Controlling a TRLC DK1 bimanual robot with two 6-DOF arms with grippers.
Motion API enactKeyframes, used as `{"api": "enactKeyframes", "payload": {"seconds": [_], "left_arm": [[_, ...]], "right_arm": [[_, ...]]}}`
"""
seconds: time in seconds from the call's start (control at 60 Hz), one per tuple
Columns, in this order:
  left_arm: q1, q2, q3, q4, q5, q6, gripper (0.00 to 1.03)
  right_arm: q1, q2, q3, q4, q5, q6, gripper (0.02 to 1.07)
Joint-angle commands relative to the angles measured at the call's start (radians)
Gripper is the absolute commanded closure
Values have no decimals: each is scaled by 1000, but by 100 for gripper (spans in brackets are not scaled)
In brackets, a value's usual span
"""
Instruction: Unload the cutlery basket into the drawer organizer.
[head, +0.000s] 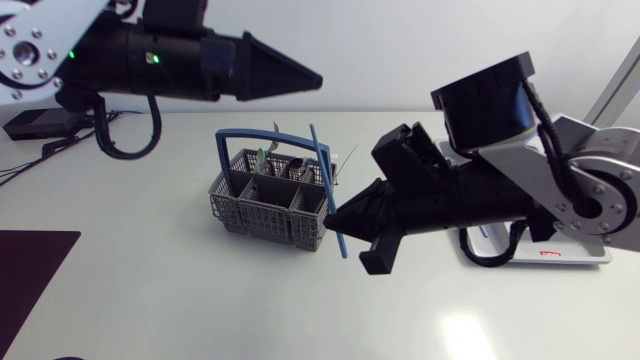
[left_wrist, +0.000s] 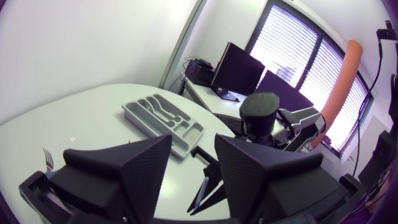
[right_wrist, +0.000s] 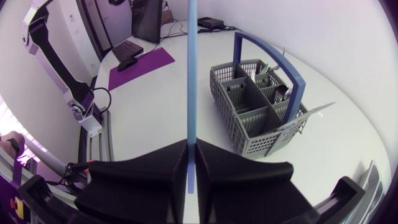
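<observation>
The grey cutlery basket (head: 262, 210) with a blue handle stands mid-table and holds a few pieces of cutlery (right_wrist: 283, 93). My right gripper (head: 333, 216) hovers just right of the basket, shut on a long thin blue utensil (head: 320, 160) that stands nearly upright. In the right wrist view the blue utensil (right_wrist: 191, 74) runs straight up from between the fingers of the gripper (right_wrist: 192, 144), with the basket (right_wrist: 255, 140) ahead. My left gripper (head: 312, 78) is high above the basket, and its fingers (left_wrist: 193, 140) stand apart with nothing between them. The grey drawer organizer (left_wrist: 134, 115) lies far right, mostly under my right arm (head: 585, 260).
A dark purple mat (head: 30, 270) lies at the table's front left corner. A black box with cables (head: 35, 122) sits at the back left. A knife blade (right_wrist: 317, 111) juts out sideways over the basket's rim.
</observation>
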Motion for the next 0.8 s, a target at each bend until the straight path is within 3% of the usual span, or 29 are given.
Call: {"api": "enactKeyframes", "payload": {"seconds": [0.0,0.217,0.35,0.433,0.5,0.55,0.783], "left_arm": [[39,-6,87,9,5,-43,32],[190,-23,147,6,5,-57,30],[268,-56,103,-29,-9,25,30],[273,-75,66,-80,-90,115,30],[254,-88,23,-118,-133,198,30],[227,-104,-26,-120,-211,255,30],[-37,-125,-195,-98,-544,393,31]], "right_arm": [[-8,-19,-38,-19,8,-10,101],[-172,-96,-64,-67,11,-16,101],[-319,-130,-76,-82,34,-23,101],[-400,-136,-82,-84,74,-32,101],[-463,-131,-88,-73,117,-44,101],[-500,-120,-95,-62,147,-56,101],[-704,50,-90,-11,202,-92,101]]}}
